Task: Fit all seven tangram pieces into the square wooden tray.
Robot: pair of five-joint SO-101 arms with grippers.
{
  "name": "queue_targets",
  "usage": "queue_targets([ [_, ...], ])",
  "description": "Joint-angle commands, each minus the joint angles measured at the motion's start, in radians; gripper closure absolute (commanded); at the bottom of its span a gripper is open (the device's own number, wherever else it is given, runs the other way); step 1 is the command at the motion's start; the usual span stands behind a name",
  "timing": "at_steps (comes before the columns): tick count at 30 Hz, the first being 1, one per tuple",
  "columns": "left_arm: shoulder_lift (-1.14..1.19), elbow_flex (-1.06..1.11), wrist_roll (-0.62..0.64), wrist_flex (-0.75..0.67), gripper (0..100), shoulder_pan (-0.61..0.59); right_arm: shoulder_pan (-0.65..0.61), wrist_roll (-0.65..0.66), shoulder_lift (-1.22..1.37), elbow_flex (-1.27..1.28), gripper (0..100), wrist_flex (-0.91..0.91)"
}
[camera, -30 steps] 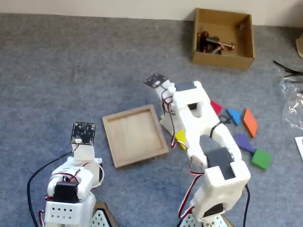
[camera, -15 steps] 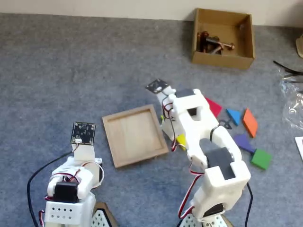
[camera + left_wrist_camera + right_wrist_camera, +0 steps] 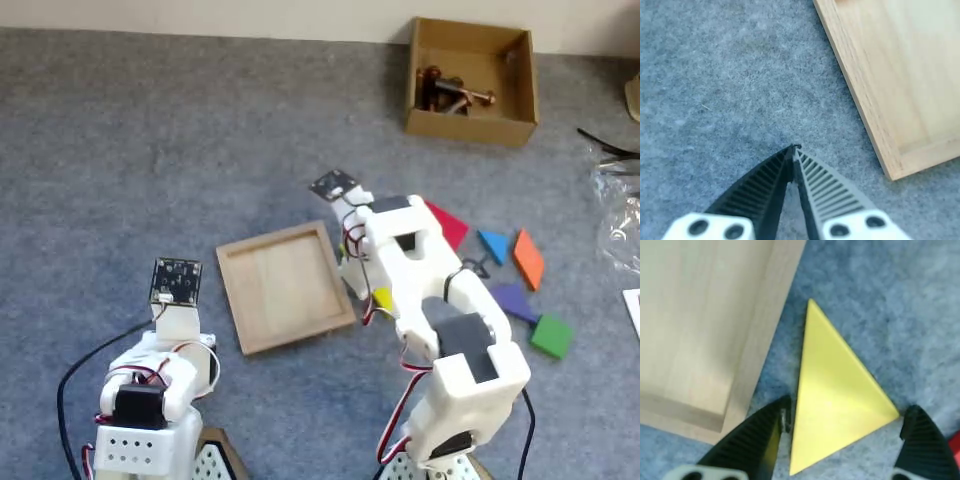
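The square wooden tray (image 3: pixel 285 285) lies bare on the grey carpet. Just off its right edge lies a yellow triangle (image 3: pixel 381 297), flat on the carpet. In the right wrist view my right gripper (image 3: pixel 846 411) is open and straddles that yellow triangle (image 3: pixel 835 390), one fingertip close to each side, with the tray rim (image 3: pixel 760 340) beside it. A red triangle (image 3: pixel 447 226), blue triangle (image 3: pixel 492 243), orange parallelogram (image 3: pixel 528 258), purple piece (image 3: pixel 515 300) and green square (image 3: pixel 551 336) lie farther right. My left gripper (image 3: pixel 794 150) is shut and empty over carpet near the tray corner (image 3: pixel 892 160).
A cardboard box (image 3: pixel 470 80) holding metal objects stands at the back right. Clear plastic and dark cables lie at the right edge (image 3: pixel 615 190). The left arm's base (image 3: pixel 150 400) sits at the front left, and open carpet stretches left of and behind the tray.
The right arm has drawn back a little toward its base, and more of the red triangle shows behind it. The left arm and the tray have not moved.
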Motion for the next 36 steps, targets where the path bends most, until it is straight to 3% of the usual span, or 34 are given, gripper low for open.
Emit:
queue_targets([
  [1,-0.007,0.019,0.008,-0.002,99,0.015,-0.007,-0.006,-0.036,-0.004,66.3,-0.021],
  [25,-0.007,0.019,0.008,-0.002,99,0.015,-0.058,-0.014,-0.041,-0.002,71.7,-0.015],
  [36,-0.007,0.019,0.008,-0.002,99,0.015,-0.056,-0.089,-0.041,-0.004,77.3,-0.015],
])
